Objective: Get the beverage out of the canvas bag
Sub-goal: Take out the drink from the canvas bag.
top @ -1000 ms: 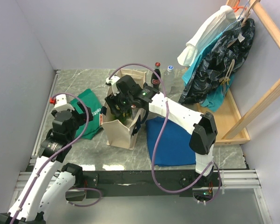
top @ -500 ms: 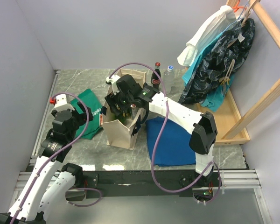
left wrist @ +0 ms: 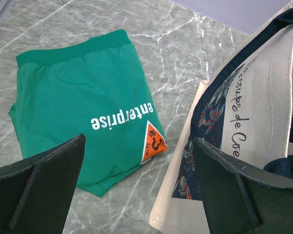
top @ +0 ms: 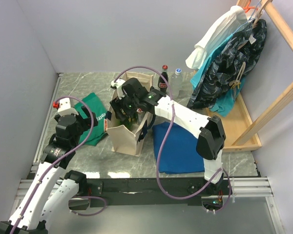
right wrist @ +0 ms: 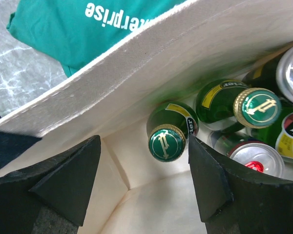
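The cream canvas bag (top: 123, 138) with navy handles stands open at the table's middle. My right gripper (right wrist: 144, 151) is lowered into its mouth (top: 128, 108), open. A green glass bottle with a green-and-gold cap (right wrist: 166, 143) stands between the fingers, close to the right finger (right wrist: 210, 170), with no contact visible. A second green bottle (right wrist: 256, 107) and two cans (right wrist: 258, 157) sit deeper in the bag. My left gripper (left wrist: 139, 141) hovers open and empty over the marble, just left of the bag's outer wall (left wrist: 256, 122).
A green cloth with white lettering (top: 94, 120) lies left of the bag, a folded blue cloth (top: 179, 146) right of it. A cola bottle (top: 163, 78) and a clear bottle (top: 177, 80) stand behind. Hanging garments (top: 229, 53) on a wooden rack (top: 246, 126) fill the right.
The right arm's elbow has shifted slightly left while its gripper stays in the bag's mouth. The left arm has barely moved.
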Available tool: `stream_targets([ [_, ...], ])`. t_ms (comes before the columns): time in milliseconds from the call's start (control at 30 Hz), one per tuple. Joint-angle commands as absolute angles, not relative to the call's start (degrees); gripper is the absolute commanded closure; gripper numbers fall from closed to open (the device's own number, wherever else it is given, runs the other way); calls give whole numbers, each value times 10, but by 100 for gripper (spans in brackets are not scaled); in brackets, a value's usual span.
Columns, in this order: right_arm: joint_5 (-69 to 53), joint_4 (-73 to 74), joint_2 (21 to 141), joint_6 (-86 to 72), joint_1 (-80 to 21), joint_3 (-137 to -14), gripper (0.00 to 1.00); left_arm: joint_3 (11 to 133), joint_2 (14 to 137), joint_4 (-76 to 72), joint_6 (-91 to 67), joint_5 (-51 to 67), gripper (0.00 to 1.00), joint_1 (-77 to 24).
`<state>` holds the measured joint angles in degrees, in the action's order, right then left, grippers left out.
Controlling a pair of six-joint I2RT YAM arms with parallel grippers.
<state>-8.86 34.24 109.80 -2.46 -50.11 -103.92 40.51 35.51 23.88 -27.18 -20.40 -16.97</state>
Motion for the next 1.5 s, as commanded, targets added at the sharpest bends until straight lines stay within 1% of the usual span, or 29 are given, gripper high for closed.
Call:
stream_targets([
  [0, -101, 337, 1110, -22, -497, -1063, 22, 421, 352, 226, -270, -207, 4, -171],
  [133, -104, 337, 1111, -23, -497, -1063, 22, 421, 356, 226, -269, -206, 4, -172],
  [367, -111, 343, 1114, -23, -497, -1066, 33, 420, 353, 227, -270, -207, 4, -171],
  [767, -109, 357, 1117, -23, -497, -1065, 32, 421, 350, 227, -270, -204, 4, -171],
  [833, -112, 357, 1118, -20, -497, -1065, 33, 421, 350, 227, -271, -203, 4, -171],
  [867, -113, 359, 1119, -19, -497, -1064, 39, 421, 350, 226, -271, -204, 4, -171],
  [933, -114, 362, 1121, -18, -497, -1066, 44, 420, 350, 226, -270, -202, 4, -171],
  [967, -115, 366, 1121, -18, -497, -1067, 52, 421, 350, 227, -271, -201, 4, -171],
  [1000, -115, 366, 1121, -17, -497, -1070, 55, 422, 351, 226, -271, -201, 4, -171],
  [1033, -116, 366, 1121, -17, -497, -1070, 62, 422, 351, 226, -271, -201, 4, -171],
  [1100, -118, 368, 1121, -16, -497, -1072, 68, 422, 350, 227, -270, -200, 4, -171],
  [1133, -120, 369, 1121, -16, -496, -1072, 75, 421, 350, 227, -270, -199, 4, -171],
  [1200, -121, 370, 1122, -15, -497, -1077, 83, 422, 349, 227, -271, -199, 4, -171],
  [1233, -120, 371, 1122, -16, -496, -1079, 90, 421, 350, 227, -271, -198, 4, -171],
  [1300, -121, 372, 1122, -16, -497, -1084, 95, 422, 350, 227, -271, -198, 4, -171],
  [1333, -120, 373, 1122, -15, -497, -1086, 99, 422, 350, 227, -271, -198, 4, -171],
  [1467, -116, 368, 1115, -15, -497, -1095, 100, 421, 348, 227, -270, -198, 4, -171],
])
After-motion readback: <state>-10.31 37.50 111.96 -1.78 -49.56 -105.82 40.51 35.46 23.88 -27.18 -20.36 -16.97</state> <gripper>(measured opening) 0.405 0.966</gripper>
